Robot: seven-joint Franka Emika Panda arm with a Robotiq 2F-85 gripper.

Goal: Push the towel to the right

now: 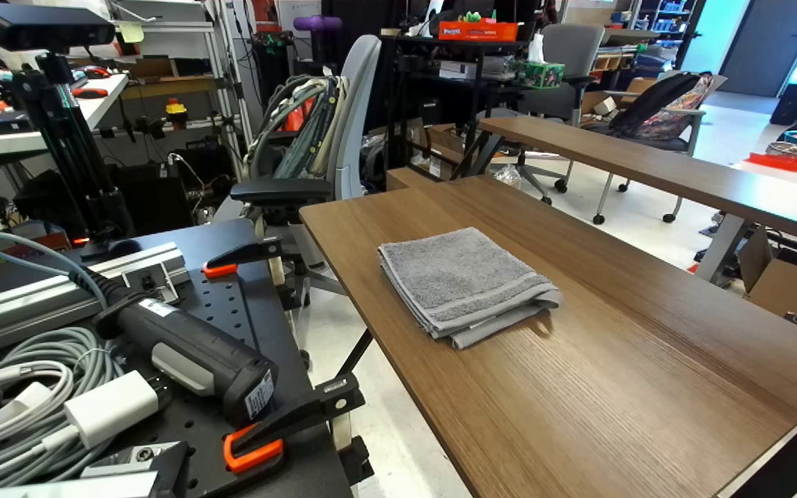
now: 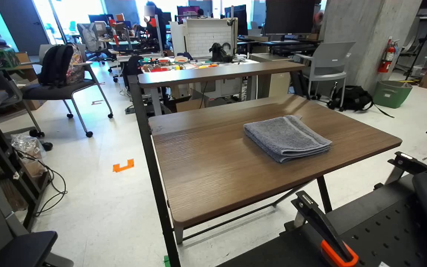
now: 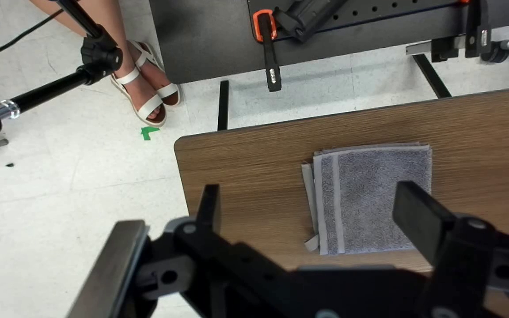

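A grey folded towel lies flat on a brown wooden table in both exterior views, the towel (image 1: 464, 273) (image 2: 285, 135) and the table (image 1: 620, 366) (image 2: 206, 163). In the wrist view the towel (image 3: 365, 198) lies right of the middle, with its banded edge and a small tag on its left side. The table (image 3: 250, 172) also shows there. My gripper (image 3: 309, 184) is open, with nothing between its fingers. It is above the table and apart from the towel. Its right finger covers the towel's lower right part. The gripper does not show in the exterior views.
A black perforated bench (image 1: 232, 311) stands alongside the table across a gap, with clamps, cables and a black tool (image 1: 191, 353) on it. A raised wooden shelf (image 1: 647, 169) runs along the table's far side. A person's feet (image 3: 148, 90) stand near the table's end.
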